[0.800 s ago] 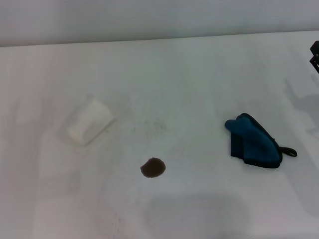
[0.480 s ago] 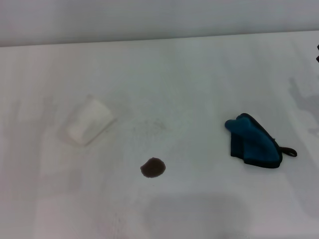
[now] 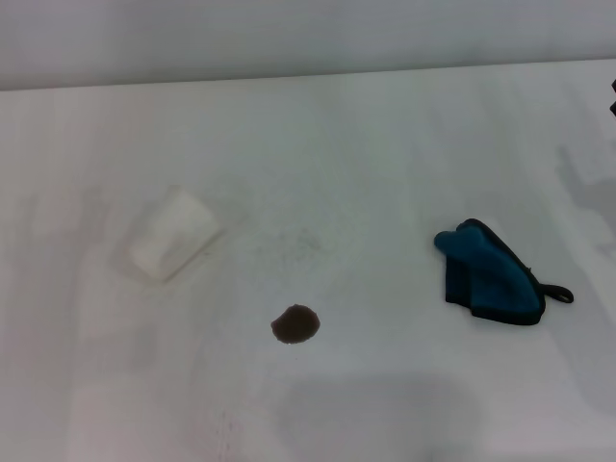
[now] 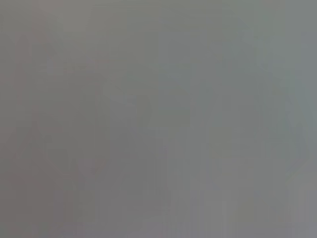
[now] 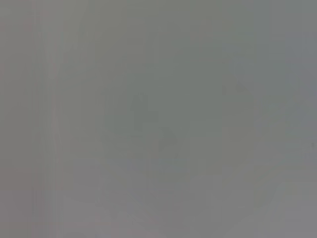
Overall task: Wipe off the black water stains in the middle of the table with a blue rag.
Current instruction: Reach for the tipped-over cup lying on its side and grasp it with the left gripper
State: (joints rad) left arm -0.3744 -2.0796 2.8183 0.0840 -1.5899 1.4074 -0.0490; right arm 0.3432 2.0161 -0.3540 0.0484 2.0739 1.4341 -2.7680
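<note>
Wiping not yet begun. On the table (image 3: 385,135), the stain (image 3: 295,324) intact near the middle, dark and roundish. Well apart to its right, the rag (image 3: 489,277) bunched in a wedge, untouched, loop at its right side. Left of the stain, a white paper cup (image 3: 173,234) on its side. At the right edge, only a dark sliver, likely the right arm; neither gripper in view, jaws impossible to tell. Wrist views blank grey. Left to do: grasping the rag, carrying it over, rubbing the stain away.

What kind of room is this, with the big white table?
Probably a robot test bench, not a home: a bare white table holding only a blue rag, one dark stain and a tipped white paper cup.
</note>
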